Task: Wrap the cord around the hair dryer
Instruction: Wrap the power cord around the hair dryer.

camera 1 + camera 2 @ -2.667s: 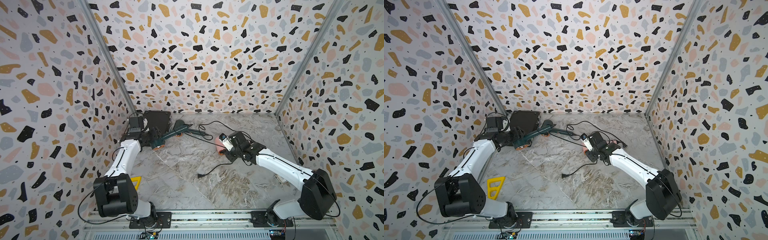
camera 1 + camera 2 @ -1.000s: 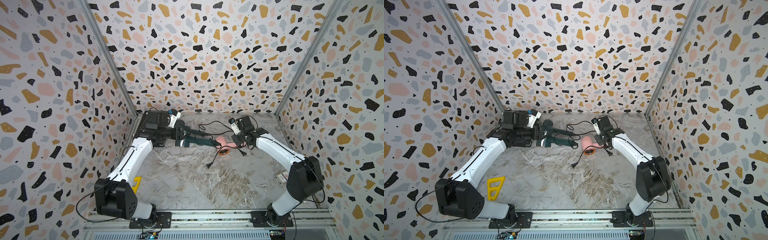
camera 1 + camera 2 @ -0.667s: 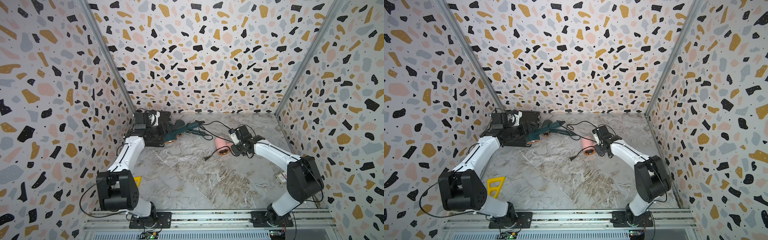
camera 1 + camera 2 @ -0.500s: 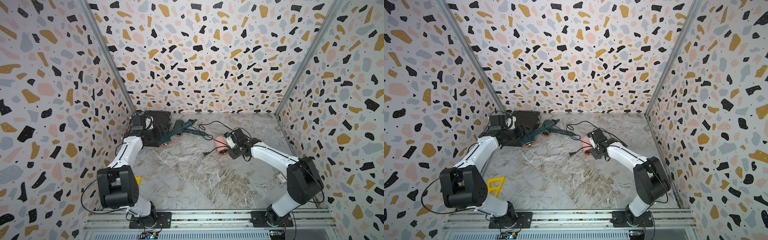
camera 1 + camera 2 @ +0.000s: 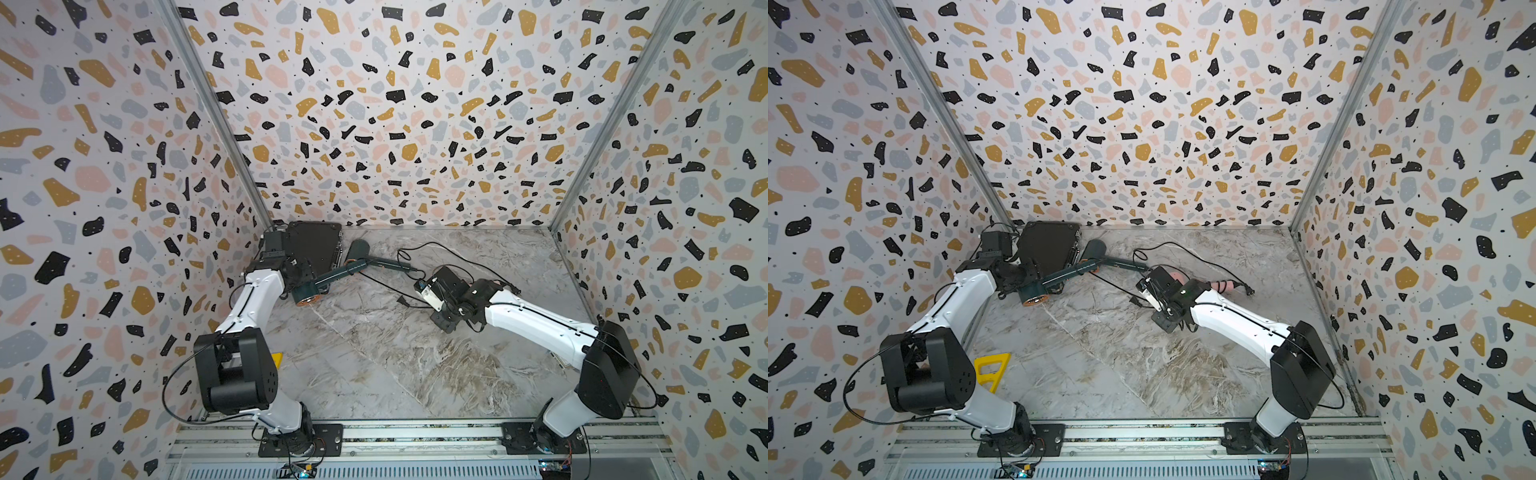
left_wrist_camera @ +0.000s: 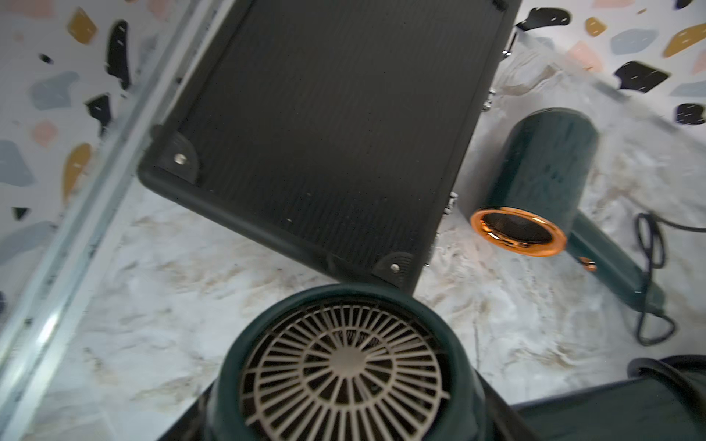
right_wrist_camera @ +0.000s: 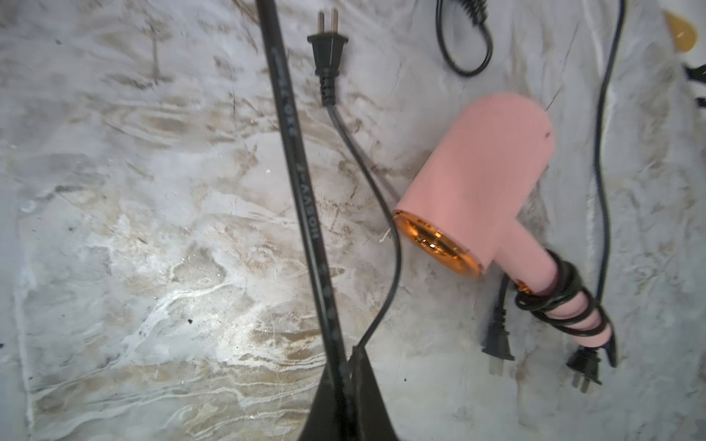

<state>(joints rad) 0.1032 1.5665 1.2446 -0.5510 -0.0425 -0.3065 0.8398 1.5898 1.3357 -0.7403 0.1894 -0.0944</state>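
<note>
Cord stretches from the dryer, whose barrel the left gripper clamps just in front of the case, probably so the body holds steady as a spool. The right gripper, well to the right of the case, is pressed together on the cord near its plug, seemingly to lead it round the handle.

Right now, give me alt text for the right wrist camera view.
The right gripper, shut, pinches a black cord above a marbled tabletop, where a two-pin plug lies nearby. Beside them lies a pink hair dryer with a second cord coiled round its handle.
</note>
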